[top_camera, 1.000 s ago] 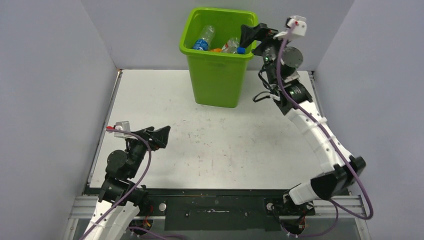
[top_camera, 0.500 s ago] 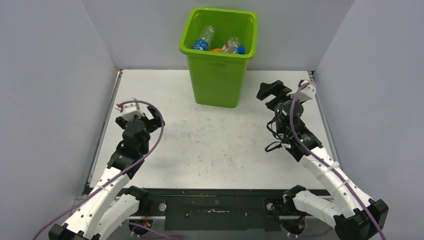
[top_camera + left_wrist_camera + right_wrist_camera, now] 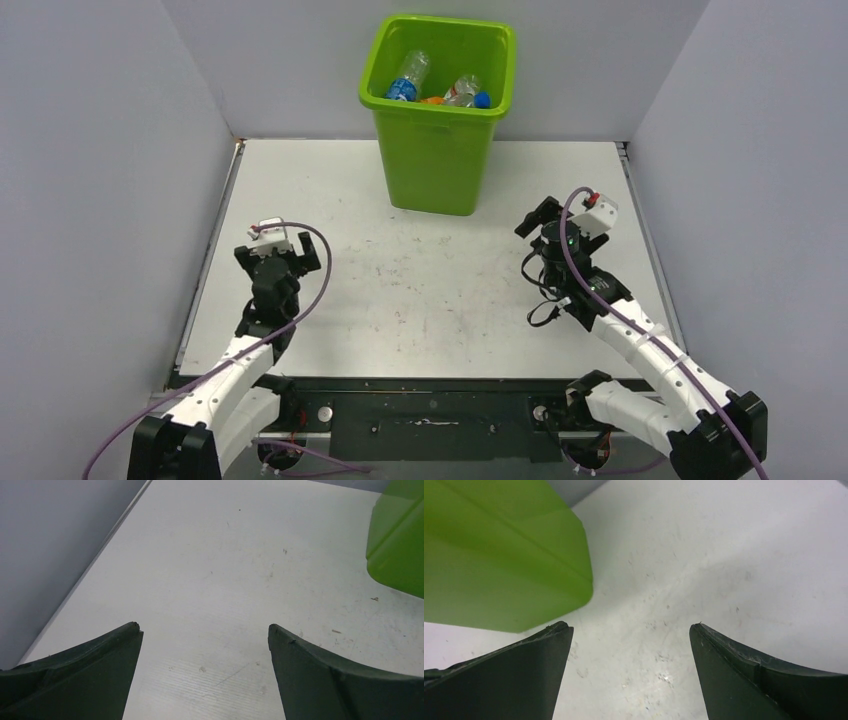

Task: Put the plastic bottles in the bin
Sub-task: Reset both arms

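My left fingers (image 3: 85,675) are spread wide and hold nothing, low in the frame over the white counter (image 3: 420,280). My right fingers (image 3: 754,680) are wide apart too, with nothing between them. Farther back, at the top middle of the frame, stands the green bin (image 3: 437,160). The plastic bottles (image 3: 410,75) lie inside it in a pile. One has a blue label (image 3: 402,90), one a blue cap (image 3: 483,99). The words on the labels are too small for me to read.

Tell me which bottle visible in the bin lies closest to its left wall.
The clear bottle with the blue label, in the left half of the bin. The other clear bottle lies toward the right wall, by a blue cap.
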`<state>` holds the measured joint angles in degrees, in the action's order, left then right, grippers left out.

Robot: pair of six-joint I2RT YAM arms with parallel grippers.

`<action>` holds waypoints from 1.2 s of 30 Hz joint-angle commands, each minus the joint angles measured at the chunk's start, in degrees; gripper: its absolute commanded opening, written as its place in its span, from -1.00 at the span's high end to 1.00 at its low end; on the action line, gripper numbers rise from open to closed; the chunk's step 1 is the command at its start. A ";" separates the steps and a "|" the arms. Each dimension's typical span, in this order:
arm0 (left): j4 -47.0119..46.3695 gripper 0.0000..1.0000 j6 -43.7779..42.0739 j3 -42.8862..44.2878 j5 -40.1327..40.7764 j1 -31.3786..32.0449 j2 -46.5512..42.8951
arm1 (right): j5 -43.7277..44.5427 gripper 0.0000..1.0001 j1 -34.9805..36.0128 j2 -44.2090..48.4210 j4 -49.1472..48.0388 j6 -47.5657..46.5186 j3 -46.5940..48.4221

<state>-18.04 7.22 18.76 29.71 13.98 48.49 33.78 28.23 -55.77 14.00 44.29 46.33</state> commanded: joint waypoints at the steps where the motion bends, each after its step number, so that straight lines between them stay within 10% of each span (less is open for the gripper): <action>1: -12.36 -0.93 -0.96 -2.48 -7.40 -2.23 2.79 | -1.63 -0.79 0.53 1.80 -0.33 4.23 -5.66; 22: -44.01 -0.92 -3.04 -3.96 -26.28 -12.21 35.69 | -6.39 -0.79 1.13 16.89 -15.23 -3.60 -23.18; 36: -45.07 -0.92 -3.04 -4.18 -18.47 -9.61 35.63 | -8.10 -0.79 -10.88 -6.94 -40.65 -29.03 -14.84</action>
<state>-58.33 4.21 14.39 7.62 2.85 84.58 27.88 23.66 -55.51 -18.92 26.22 24.38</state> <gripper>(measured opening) 0.961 0.897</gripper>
